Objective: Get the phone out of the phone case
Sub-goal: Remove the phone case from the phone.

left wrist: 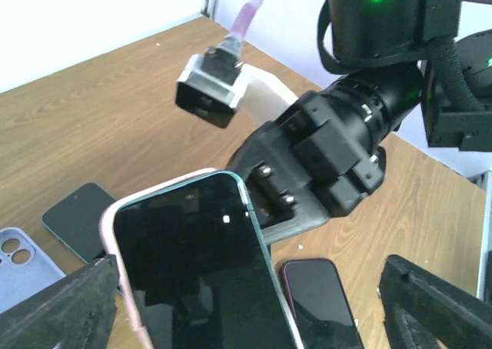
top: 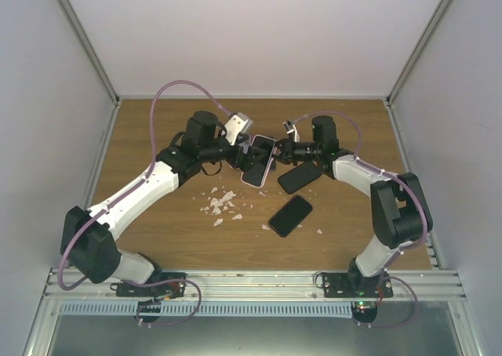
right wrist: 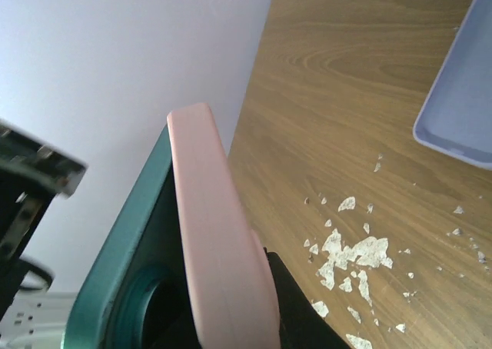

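The left gripper (left wrist: 250,272), jaws spread wide either side of the phone (left wrist: 200,280) held above the surface (left wrist: 100,126), should close on its teal edges while the right gripper (left wrist: 265,187), apparently pinching the pink phone case (right wrist: 219,241) at 1 o'clock, peels from the loose 10 o'clock corner.

Bright, even light falls from above. The white walls (top: 259,34) glow, and shadows on the bench (top: 157,136) are faint and soft. The left wrist view burns out white at its upper left, and the phone (left wrist: 200,280) screen shows dim reflections and one small glint. In the right wrist view the case (right wrist: 223,249) is close and blurred, while the bench grain beyond is sharp.
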Tool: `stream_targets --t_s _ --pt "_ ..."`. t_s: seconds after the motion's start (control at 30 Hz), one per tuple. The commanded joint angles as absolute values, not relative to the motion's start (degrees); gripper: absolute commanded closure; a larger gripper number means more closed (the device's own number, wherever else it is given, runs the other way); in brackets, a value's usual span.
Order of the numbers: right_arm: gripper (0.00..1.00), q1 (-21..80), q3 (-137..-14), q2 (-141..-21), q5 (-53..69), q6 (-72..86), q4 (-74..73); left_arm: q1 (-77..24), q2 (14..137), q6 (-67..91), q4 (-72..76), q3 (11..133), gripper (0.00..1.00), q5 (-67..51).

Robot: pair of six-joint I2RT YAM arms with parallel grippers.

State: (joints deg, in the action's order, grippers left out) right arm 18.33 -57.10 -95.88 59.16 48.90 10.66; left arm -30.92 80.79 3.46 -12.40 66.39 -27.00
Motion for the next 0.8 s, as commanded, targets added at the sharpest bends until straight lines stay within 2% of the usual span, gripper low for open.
stream_targets --t_s 0.0,0.07,0.4,0.77 --pt "1.0 18.0 -59.9 -95.9 56.4 53.7 12.7 -35.9 80.5 -0.3 -14.6 69.6 0.03 -16.0" --pt "1.0 18.0 -59.9 -95.6 55.5 54.4 12.7 -37.9 80.9 -1.9 -15.4 70.4 0.02 -12.6" --pt "1.0 18.1 -59.8 -93.8 52.0 55.5 11.4 -43.4 88.1 -3.0 -17.9 76.8 0.12 2.2" --pt "0.99 18.2 -60.0 -93.7 48.9 57.2 10.4 -46.1 93.5 -6.6 -19.8 78.7 0.22 10.9"
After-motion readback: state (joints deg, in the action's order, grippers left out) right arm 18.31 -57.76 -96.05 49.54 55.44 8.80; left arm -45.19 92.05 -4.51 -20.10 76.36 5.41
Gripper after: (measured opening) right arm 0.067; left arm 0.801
